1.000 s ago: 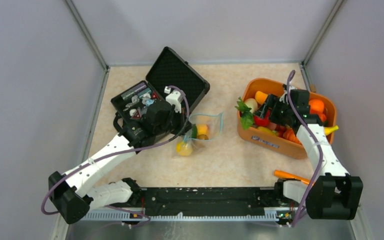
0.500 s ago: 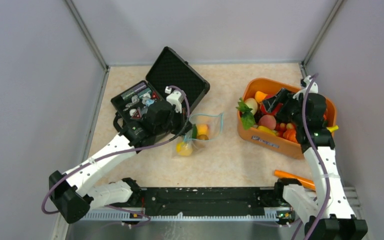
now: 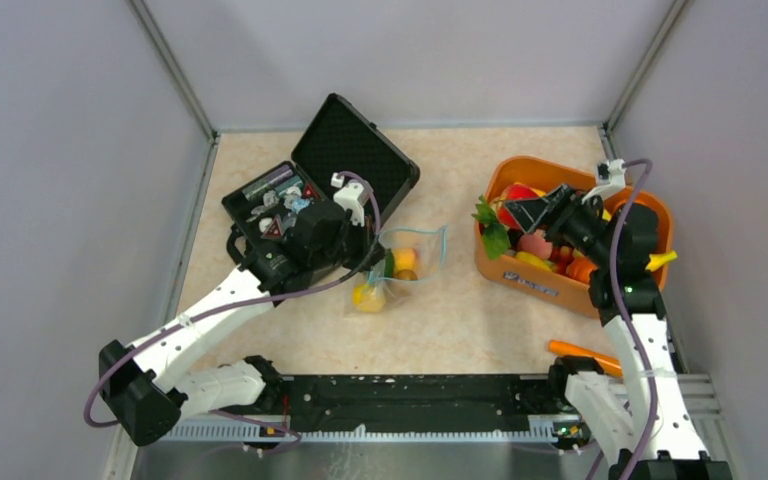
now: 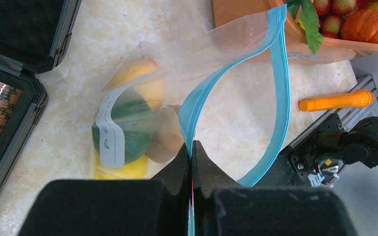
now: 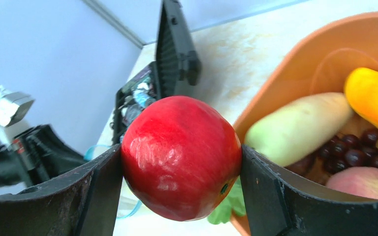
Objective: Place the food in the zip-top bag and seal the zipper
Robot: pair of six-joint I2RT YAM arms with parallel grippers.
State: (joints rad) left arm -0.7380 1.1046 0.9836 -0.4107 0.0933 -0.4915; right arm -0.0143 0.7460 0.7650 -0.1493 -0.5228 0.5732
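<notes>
Zip-top bag (image 4: 142, 64) lies on the table (image 3: 460, 320) beside the black case (image 3: 355, 150), its teal zipper (image 4: 281, 88) pinched by the clenched left end effector (image 4: 191, 157) so the mouth gapes; the right end effector (image 5: 181, 160) grasps a red apple (image 5: 177, 147) above the orange basket (image 5: 300, 54), apparently for loading

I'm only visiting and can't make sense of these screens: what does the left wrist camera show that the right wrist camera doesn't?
Only the left wrist view: the food already inside the clear zip-top bag, and an orange stick on the table. Only the right wrist view: the right tool gripping a red apple, plus a pale radish and dark grapes in the orange basket. Both: that basket, the open black case and the left tool at the bag's teal zipper.
</notes>
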